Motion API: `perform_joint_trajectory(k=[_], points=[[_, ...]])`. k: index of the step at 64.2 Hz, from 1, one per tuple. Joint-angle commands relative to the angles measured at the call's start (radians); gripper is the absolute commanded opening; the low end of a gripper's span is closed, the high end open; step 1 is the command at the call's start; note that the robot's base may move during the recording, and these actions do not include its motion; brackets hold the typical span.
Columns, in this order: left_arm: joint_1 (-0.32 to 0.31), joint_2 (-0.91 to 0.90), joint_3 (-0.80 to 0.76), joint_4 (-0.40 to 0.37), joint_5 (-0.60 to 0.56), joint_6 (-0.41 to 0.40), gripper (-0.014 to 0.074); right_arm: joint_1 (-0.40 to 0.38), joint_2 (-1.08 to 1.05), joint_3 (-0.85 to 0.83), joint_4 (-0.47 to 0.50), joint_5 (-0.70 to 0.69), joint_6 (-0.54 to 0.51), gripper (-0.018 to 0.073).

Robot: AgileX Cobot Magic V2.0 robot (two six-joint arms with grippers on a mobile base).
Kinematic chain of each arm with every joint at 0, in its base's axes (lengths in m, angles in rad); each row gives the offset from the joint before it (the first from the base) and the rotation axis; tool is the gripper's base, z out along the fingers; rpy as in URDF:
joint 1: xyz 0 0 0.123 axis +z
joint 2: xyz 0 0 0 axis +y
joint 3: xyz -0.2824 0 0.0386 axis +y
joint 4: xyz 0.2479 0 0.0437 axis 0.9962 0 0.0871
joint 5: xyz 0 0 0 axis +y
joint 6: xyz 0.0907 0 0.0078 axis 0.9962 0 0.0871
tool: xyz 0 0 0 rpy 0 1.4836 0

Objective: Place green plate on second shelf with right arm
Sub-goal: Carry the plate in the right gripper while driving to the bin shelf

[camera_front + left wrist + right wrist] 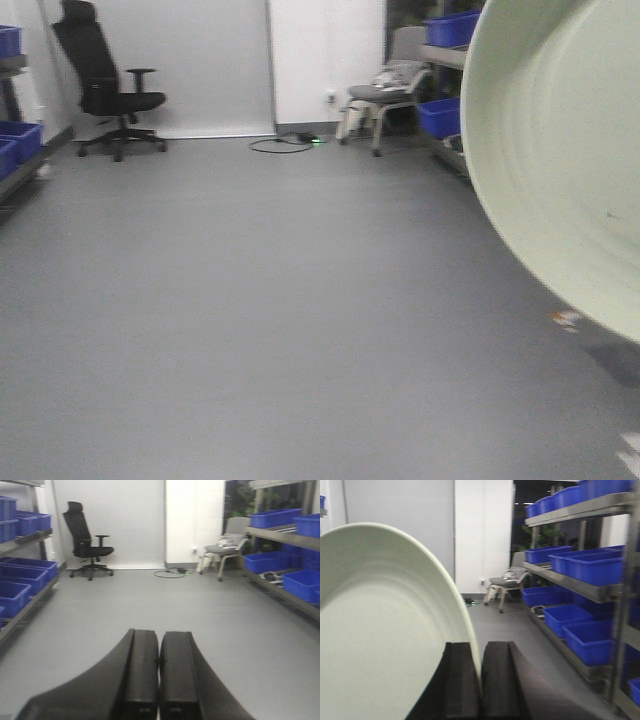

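Mid-aisle in storeroom: right gripper [480, 680] clenched on rim of green plate [385, 625], plate fanning left of pincer, shelf rack [570, 582] off to its right; left gripper [159, 675] closed, empty.

- The green plate [560, 150] runs off the top and right edges in the front view, so only its left part shows.
- In the right wrist view it's cut by the left and bottom edges, and the bit of rim inside the right gripper [480, 652] is hidden.
- Stuff on the grey chair [383, 92]: too blurry to tell.
- Same for the pale specks [567, 320] on the floor [250, 300].
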Motion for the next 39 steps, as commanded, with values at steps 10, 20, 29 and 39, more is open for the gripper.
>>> perform_joint_trajectory(k=[10, 20, 29, 39], points=[[-0.002, -0.017, 0.04, -0.003, -0.089, -0.002, 0.013, -0.008, -0.018, -0.033, 0.01, -0.109, 0.0, 0.0059], [-0.002, -0.017, 0.04, -0.003, -0.089, -0.002, 0.013, -0.008, -0.018, -0.033, 0.01, -0.109, 0.0, 0.0059], [-0.002, -0.017, 0.04, -0.003, -0.089, -0.002, 0.013, -0.008, -0.018, -0.033, 0.01, -0.109, 0.0, 0.0059], [-0.002, -0.017, 0.04, -0.003, -0.089, -0.002, 0.013, -0.008, -0.018, -0.033, 0.01, -0.109, 0.0, 0.0059]])
